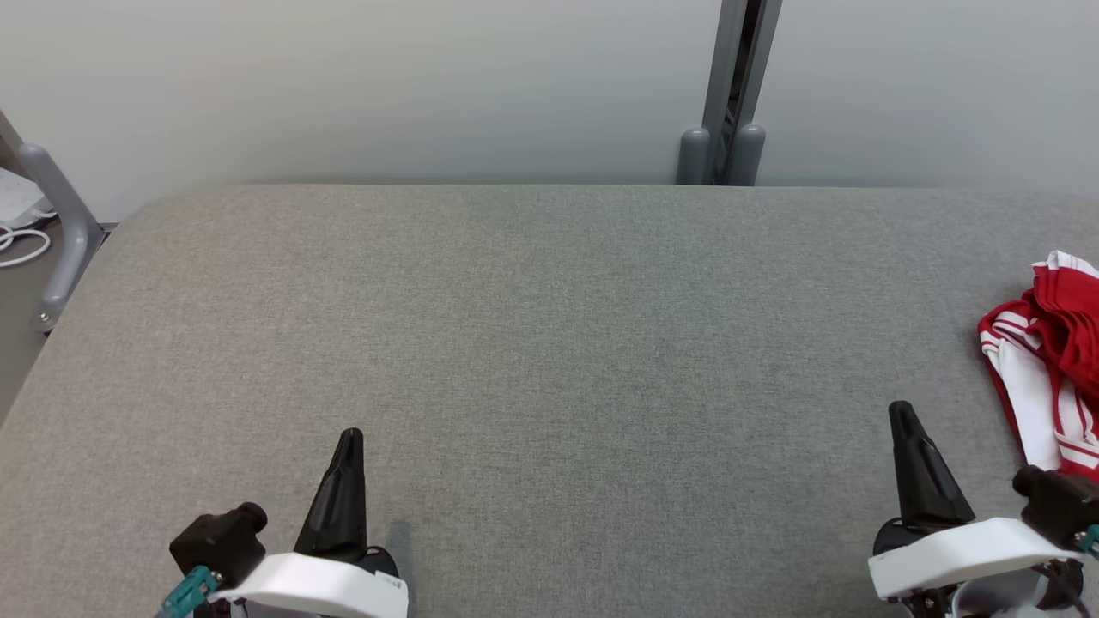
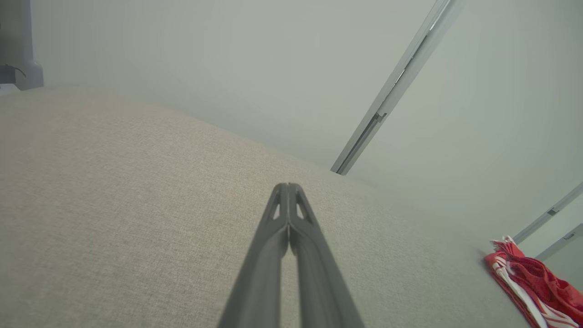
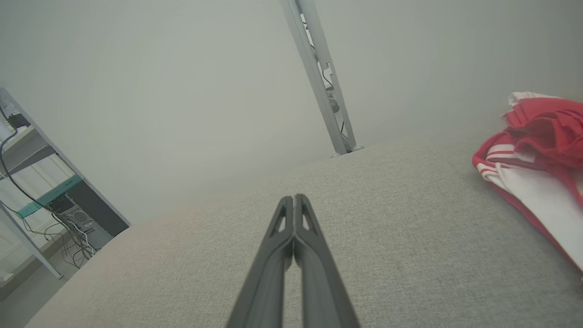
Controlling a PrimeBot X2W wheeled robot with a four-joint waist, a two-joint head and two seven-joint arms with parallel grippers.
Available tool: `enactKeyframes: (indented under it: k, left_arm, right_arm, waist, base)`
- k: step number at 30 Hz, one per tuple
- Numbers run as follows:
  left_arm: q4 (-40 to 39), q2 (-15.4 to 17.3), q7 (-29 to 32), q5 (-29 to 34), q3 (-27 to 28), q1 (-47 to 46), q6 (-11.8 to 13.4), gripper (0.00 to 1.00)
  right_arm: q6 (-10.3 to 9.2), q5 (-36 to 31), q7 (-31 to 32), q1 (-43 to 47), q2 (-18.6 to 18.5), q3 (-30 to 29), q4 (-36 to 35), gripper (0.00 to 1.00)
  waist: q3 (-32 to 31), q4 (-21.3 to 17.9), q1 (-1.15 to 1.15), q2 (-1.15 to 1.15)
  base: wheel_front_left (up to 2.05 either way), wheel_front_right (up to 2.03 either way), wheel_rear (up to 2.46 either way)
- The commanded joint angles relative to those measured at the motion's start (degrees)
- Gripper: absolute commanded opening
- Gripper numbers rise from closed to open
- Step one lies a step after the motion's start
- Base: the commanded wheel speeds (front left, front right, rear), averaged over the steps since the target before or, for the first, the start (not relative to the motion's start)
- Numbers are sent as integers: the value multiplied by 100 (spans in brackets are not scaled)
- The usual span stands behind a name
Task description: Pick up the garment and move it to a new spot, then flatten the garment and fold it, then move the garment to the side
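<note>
A red and white striped garment [image 1: 1052,369] lies bunched at the right edge of the grey fabric surface [image 1: 549,343], partly cut off by the picture's edge. It also appears as the red garment [image 2: 533,287] at the lower right of the left wrist view and as the garment [image 3: 537,150] at the right of the right wrist view. My left gripper [image 1: 350,439] hovers low at the lower left, shut and empty, far from the cloth. My right gripper [image 1: 900,414] is shut too, holding nothing, a short way left of the garment. Fingertips meet in both wrist views: left gripper [image 2: 288,186], right gripper [image 3: 294,197].
A pale wall runs behind the surface, with a grey upright post [image 1: 730,94] at the back right. A grey metal bar [image 1: 60,232] and white cables stand off the left edge. Shelving with cables [image 3: 41,200] shows at the left of the right wrist view.
</note>
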Motion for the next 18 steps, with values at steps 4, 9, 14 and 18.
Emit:
enactKeyframes:
  k: [4,9,14,18]
  left_arm:
    - [6,13,50,-433,-6,-278,-90,0]
    - [70,15,115,-867,-19,-374,-143,0]
    - [136,17,175,-1277,-31,-458,-195,0]
    - [187,18,223,-1588,-41,-523,-231,0]
  right_arm:
    - [1,461,141,-59,-69,-170,-90,0]
    - [1,924,298,-48,-88,-323,-93,0]
    - [0,1357,451,-37,-104,-471,-95,0]
    - [0,1684,566,-30,-114,-582,-96,0]
  waist:
    - [-5,-21,0,0]
    - [-12,-51,0,0]
    - [-18,-81,0,0]
    - [-23,-105,0,0]
  base:
    - [0,0,0]
    - [0,0,0]
    - [0,0,0]
    - [0,0,0]
